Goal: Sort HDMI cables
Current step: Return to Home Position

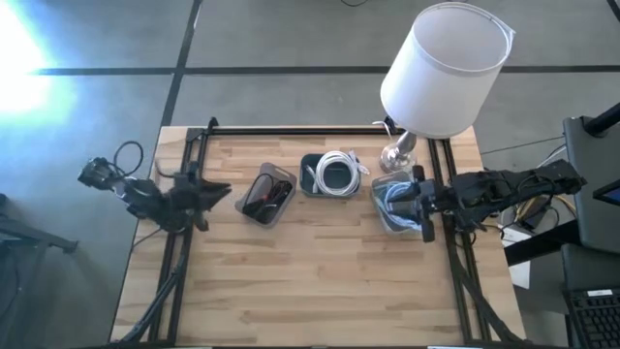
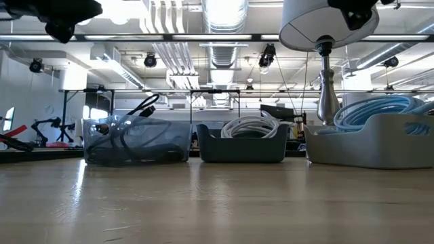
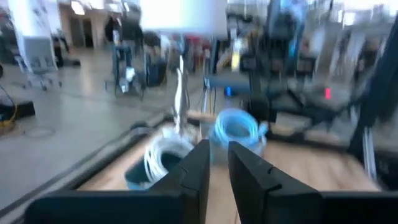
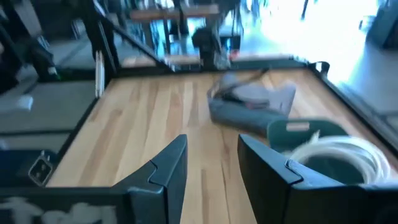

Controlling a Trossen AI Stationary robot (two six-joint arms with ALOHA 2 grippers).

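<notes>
Three bins stand in a row on the table. A clear bin (image 1: 266,195) (image 2: 135,141) holds thin black cables. A dark bin (image 1: 334,175) (image 2: 247,142) holds white coils (image 4: 339,154). A grey bin (image 1: 392,206) (image 2: 369,146) holds light-blue coils (image 3: 235,127). My right gripper (image 1: 417,202) (image 4: 211,163) is open and hovers over the grey bin, pointing toward the table's left. My left gripper (image 1: 221,190) (image 3: 219,165) hangs in the air left of the clear bin, its fingers a narrow gap apart. Neither holds anything.
A table lamp with a white shade (image 1: 444,68) stands by its metal base (image 1: 397,155) just behind the grey bin, near my right arm. A black rail (image 1: 291,129) runs along the far edge. Bare wood (image 1: 310,281) stretches from the bins toward the near edge.
</notes>
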